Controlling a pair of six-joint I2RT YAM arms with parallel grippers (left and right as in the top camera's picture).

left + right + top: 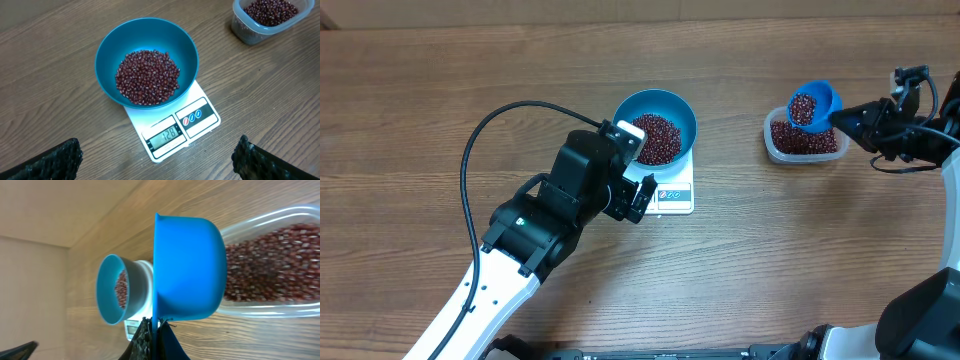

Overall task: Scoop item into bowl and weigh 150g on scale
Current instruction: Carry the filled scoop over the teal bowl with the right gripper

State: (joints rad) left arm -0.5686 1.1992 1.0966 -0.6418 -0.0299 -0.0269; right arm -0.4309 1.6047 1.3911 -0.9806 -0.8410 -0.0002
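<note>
The blue bowl [682, 112] sits on the white scale [676, 196], partly filled with red-brown beans [656, 138]. In the left wrist view the bowl [112, 55] and its beans [147, 77] are centred on the scale [202, 97], whose display reads 128. My left gripper [635, 195] hovers open at the scale's front edge, its fingertips [60, 157] wide apart and empty. My right gripper [157, 330] is shut on the handle of a blue scoop [187, 270]. The scoop [813, 105], full of beans, hangs above the clear tub [805, 140].
The clear tub [265, 17] of beans stands to the right of the scale. A black cable [480, 140] loops over the table left of the left arm. The right wrist view shows the bowl [112, 295] and the scale [131, 327] beyond the scoop.
</note>
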